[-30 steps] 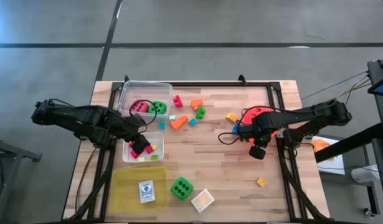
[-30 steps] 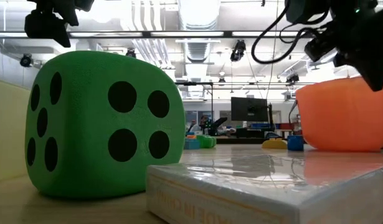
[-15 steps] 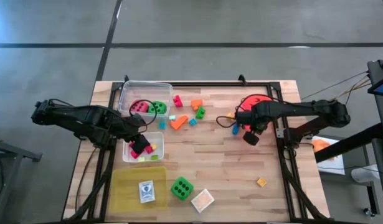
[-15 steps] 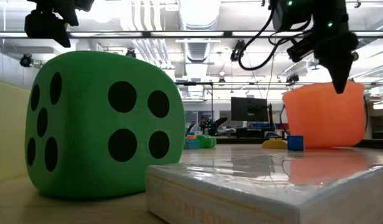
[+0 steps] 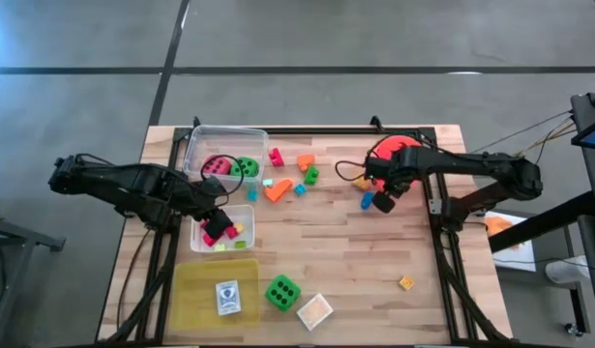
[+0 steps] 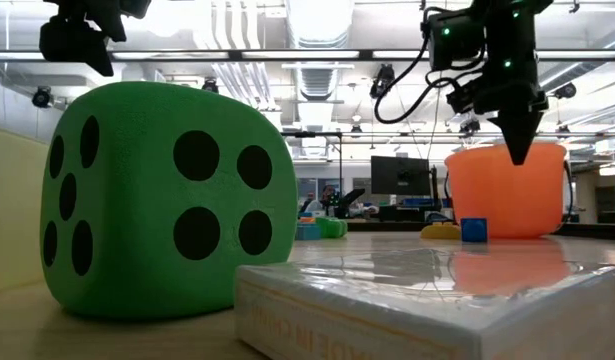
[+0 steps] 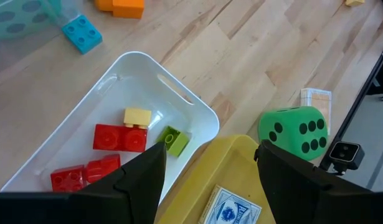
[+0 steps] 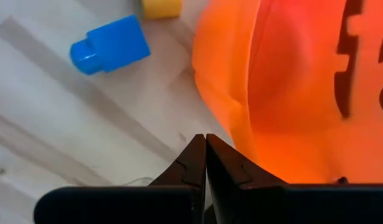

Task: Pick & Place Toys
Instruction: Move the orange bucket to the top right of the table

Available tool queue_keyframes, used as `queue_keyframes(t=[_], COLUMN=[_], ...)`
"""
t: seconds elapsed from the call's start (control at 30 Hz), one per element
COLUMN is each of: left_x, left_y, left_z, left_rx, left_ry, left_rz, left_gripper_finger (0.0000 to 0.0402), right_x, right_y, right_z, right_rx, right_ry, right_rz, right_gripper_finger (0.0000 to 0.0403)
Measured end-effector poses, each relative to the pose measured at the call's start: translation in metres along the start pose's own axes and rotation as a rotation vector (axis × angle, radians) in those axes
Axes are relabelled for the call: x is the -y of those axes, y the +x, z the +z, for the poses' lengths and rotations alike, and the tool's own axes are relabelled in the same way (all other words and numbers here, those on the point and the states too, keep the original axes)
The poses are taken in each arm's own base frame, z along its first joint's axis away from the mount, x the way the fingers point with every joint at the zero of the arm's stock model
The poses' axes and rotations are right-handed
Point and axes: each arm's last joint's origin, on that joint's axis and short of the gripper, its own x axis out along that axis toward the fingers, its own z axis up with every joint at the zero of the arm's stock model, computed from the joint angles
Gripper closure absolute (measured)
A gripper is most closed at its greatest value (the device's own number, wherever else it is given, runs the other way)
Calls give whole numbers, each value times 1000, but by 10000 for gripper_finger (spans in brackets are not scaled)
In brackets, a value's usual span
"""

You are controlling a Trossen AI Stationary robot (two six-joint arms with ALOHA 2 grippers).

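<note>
My left gripper hangs open over the small white tub, which holds red blocks, a yellow one and a green one. My right gripper is shut and points down beside the orange bucket. A blue block and a yellow block lie on the table just left of it. A green die rests near the front. Pink and green dice sit in the clear tub. My right gripper's shut fingertips stand close by the bucket's wall, on its near left side, pointing down above the table. Whether they touch the wall, I cannot tell.
Loose blocks lie scattered at the far middle. A yellow tray with a card pack and a flat box sit at the near left. A small orange block lies at the near right. Bare wood spreads across the middle.
My right gripper has swung toward the table's far edge and a little to the left, rolling as it went and staying shut. The orange bucket has slid toward the far edge along with it.
</note>
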Motion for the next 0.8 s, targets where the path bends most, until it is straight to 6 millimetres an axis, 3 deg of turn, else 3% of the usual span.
queue_keyframes(t=[0.47,0.8], left_x=[0,0], left_y=[0,0], left_z=[0,0], left_rx=[0,0], left_ry=[-1,-1], left_rz=[0,0], left_gripper_finger=[162,162], right_x=[33,44], right_y=[8,10], right_z=[21,28], right_rx=[31,65], right_ry=[224,377], right_rz=[9,0], right_gripper_finger=[395,395])
